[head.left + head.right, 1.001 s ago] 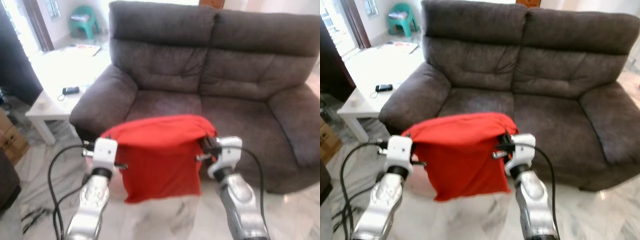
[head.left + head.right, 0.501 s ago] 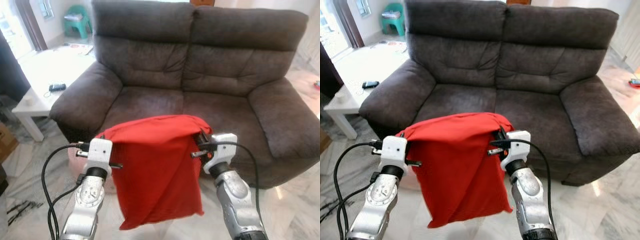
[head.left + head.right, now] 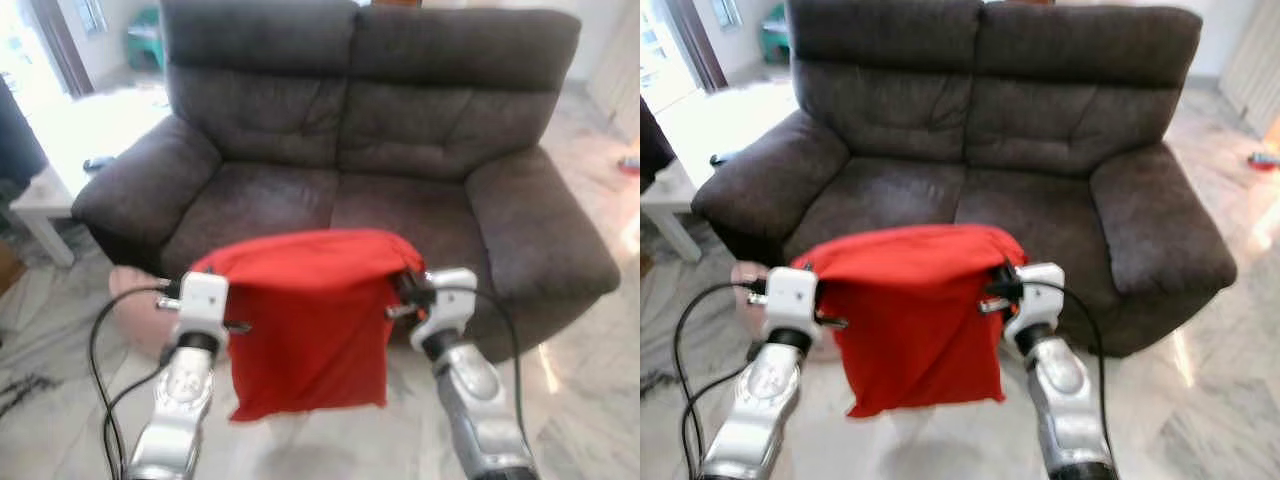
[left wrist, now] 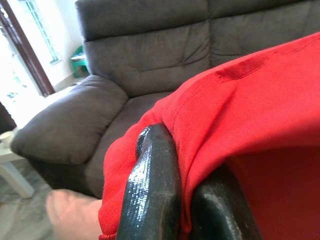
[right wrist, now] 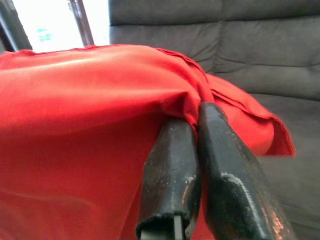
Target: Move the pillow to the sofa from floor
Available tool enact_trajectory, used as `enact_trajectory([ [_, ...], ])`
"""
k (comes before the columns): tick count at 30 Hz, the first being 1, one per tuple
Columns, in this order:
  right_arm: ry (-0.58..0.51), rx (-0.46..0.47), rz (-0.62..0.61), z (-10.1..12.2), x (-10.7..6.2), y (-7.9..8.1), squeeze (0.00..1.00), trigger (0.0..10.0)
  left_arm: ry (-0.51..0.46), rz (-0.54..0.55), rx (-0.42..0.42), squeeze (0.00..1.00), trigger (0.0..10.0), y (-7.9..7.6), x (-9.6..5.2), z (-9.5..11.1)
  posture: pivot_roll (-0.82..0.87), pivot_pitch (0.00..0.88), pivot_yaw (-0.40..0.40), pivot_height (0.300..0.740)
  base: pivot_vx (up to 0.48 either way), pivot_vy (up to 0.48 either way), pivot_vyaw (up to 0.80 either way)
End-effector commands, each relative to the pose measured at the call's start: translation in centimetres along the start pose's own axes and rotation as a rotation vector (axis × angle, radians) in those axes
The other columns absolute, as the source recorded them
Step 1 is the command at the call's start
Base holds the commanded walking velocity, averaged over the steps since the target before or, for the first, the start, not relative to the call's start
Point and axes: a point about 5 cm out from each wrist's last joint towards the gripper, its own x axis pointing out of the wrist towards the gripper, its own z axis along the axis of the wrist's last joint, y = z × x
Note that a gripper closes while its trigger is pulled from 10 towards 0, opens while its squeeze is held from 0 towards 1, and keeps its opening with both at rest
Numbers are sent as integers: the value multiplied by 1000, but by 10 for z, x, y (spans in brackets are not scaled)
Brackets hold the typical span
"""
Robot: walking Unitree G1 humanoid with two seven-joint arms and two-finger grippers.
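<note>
Before the sofa (image 3: 400, 150), both hands hold the pillow (image 3: 310, 320) hanging, top edge crosswise.

Daylight floods in from the far left, washing the white side table (image 3: 45, 175) almost featureless. A bright patch glares on the marble floor (image 3: 1230, 260) at right. The sofa (image 3: 370, 150) stays dim and evenly lit. The head views are softly blurred throughout. In both wrist views, the near black fingers (image 4: 152, 200) look fairly sharp.
</note>
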Motion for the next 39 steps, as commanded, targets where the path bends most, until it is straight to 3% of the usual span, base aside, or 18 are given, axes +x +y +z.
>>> enact_trajectory([
  [1, -113, -2, 7, 23, 9, 4, 0, 10000, -66, 36, 11, 0, 10000, 10, 5, 13, 99, 22, -33, 740, 0, -270, 0],
  [13, -115, 0, 8, 23, 9, 4, 0, 10000, -70, 37, 15, 0, 10000, 12, 5, 14, 100, 21, -33, 740, 0, -270, 0],
  [39, -122, 7, 10, 24, 12, 6, 0, 10000, -105, 42, 4, 0, 10000, 18, 3, 21, 96, 0, -27, 740, 0, 0, 0],
])
